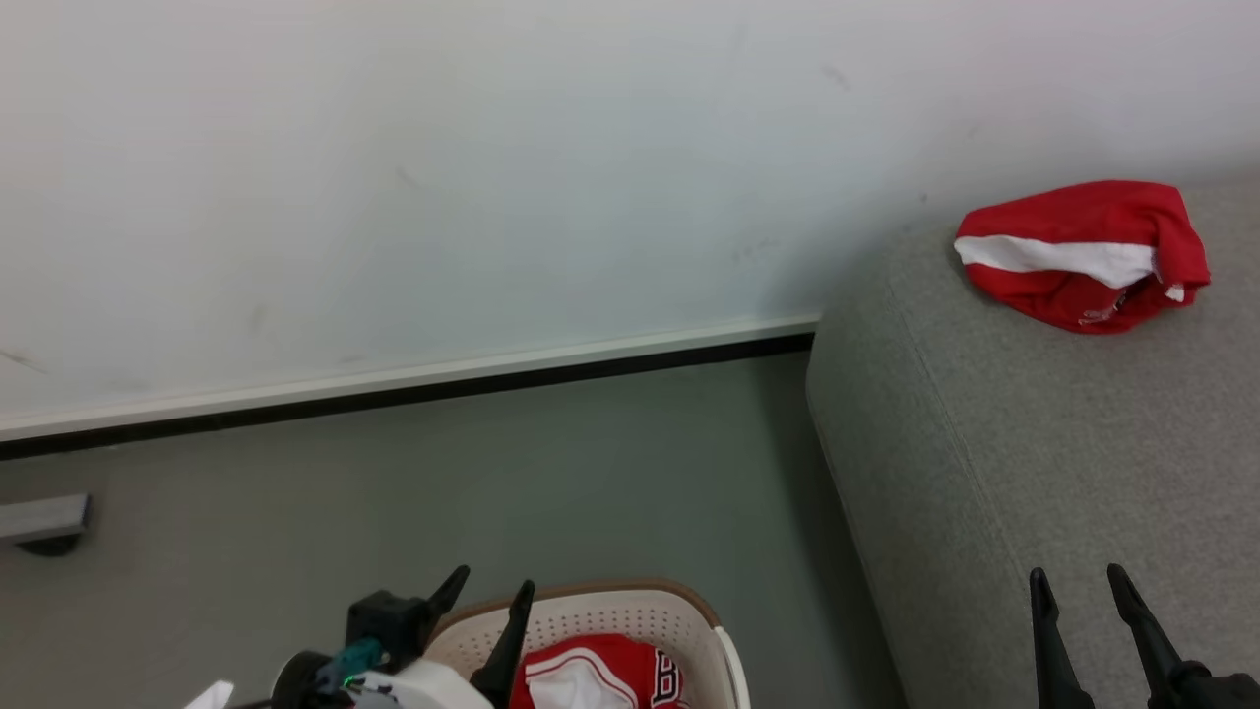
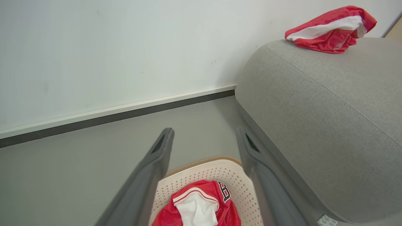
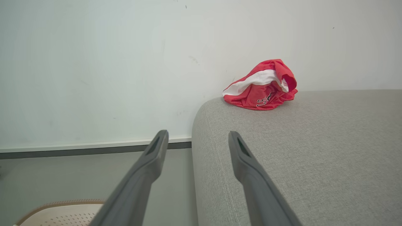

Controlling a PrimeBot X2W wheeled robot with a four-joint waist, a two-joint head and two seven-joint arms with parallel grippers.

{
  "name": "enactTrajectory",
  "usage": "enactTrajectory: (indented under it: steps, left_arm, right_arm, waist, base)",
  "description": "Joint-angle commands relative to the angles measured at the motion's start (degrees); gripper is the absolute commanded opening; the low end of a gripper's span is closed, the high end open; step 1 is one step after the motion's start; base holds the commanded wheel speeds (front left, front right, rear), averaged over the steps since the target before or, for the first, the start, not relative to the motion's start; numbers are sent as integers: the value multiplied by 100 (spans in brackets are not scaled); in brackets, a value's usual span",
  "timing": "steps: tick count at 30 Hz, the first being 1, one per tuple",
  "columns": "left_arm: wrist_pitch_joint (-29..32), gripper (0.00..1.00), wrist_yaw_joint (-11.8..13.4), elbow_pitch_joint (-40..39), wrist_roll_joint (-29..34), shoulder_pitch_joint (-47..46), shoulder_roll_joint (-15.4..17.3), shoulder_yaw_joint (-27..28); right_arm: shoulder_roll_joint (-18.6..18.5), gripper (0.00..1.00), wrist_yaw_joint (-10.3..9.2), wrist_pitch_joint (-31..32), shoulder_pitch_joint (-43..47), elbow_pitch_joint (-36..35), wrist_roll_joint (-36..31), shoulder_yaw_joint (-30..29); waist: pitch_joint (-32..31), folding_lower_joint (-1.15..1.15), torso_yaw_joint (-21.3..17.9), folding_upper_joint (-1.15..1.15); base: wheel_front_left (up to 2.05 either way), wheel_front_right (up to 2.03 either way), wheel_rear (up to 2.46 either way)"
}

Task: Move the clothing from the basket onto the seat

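On the seat (image 1: 1034, 443), clothing (image 1: 1083, 254) lies seemingly along the wall (image 1: 394, 197); left gripper (image 1: 494, 577), right gripper (image 1: 1075, 571) splayed.

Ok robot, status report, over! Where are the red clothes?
Both open, empty: left gripper over basket, right gripper over seat. One garment on seat; second garment left in basket. Nothing in the way.

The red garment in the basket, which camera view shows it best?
Left wrist view: the garment sits in the basket, white panel and lettering plain. The head view cuts it off at the bottom edge. The right wrist view catches the basket's rim.
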Motion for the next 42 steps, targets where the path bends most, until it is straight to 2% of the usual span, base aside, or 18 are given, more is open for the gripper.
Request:
enactTrajectory:
  steps: [1,6,16,22,27,42]
  left_arm:
    - [69,100,-19,86,-69,-147,68,-64]
    - [500,100,-15,613,-300,-814,254,-303]
    - [1316,100,-15,1398,-495,-1771,365,-796]
    - [1634,100,-15,1916,-617,-2307,306,-941]
    - [1764,100,-15,2289,-626,-2680,241,-1101]
    - [1748,100,40,3161,-472,-3689,364,-1291]
  right_arm:
    - [-5,100,-15,4,-84,-63,29,31]
    - [-4,100,-15,4,-371,-357,152,206]
    - [-1,100,-15,4,-762,-802,422,238]
    - [-4,100,-15,4,-1062,-1037,398,361]
    - [-3,100,-15,4,-1272,-1268,329,342]
    - [-2,100,-15,4,-1766,-2142,253,367]
  waist:
    - [283,0,-288,0]
    - [858,0,-691,0]
    - [1889,0,-887,0]
    - [2556,0,-910,0]
    - [3036,0,-898,0]
    - [4337,0,-986,0]
  base:
    - [0,0,0]
    - [0,0,0]
    - [0,0,0]
    - [0,0,0]
    - [0,0,0]
    - [0,0,0]
